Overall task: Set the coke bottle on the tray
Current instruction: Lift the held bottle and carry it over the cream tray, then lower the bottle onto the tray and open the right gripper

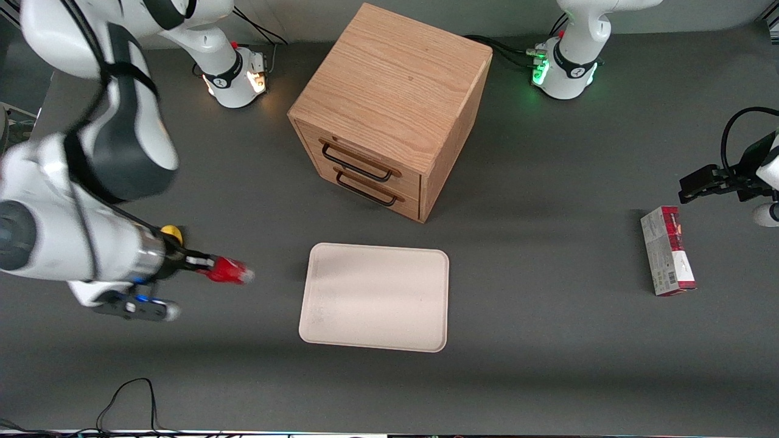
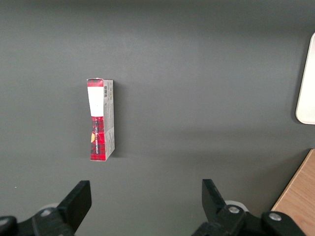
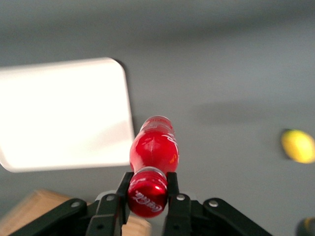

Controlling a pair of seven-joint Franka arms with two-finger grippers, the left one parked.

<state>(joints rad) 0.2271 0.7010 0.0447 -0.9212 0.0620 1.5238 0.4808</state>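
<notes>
My right gripper [image 1: 204, 265] is shut on the small red coke bottle [image 1: 228, 271] and holds it upright above the table, beside the tray toward the working arm's end. In the right wrist view the bottle [image 3: 153, 150] points away from the camera, its red cap [image 3: 146, 192] clamped between the two black fingers [image 3: 124, 189] of the gripper [image 3: 147, 186]. The cream-white tray [image 1: 375, 296] lies flat on the grey table, nearer the front camera than the wooden cabinet. It also shows in the right wrist view [image 3: 64, 113].
A wooden drawer cabinet [image 1: 389, 109] with two dark handles stands at the table's middle. A yellow lump [image 1: 171, 232] lies by the working arm's wrist and shows in the right wrist view [image 3: 298, 146]. A red-and-grey carton [image 1: 667, 250] lies toward the parked arm's end.
</notes>
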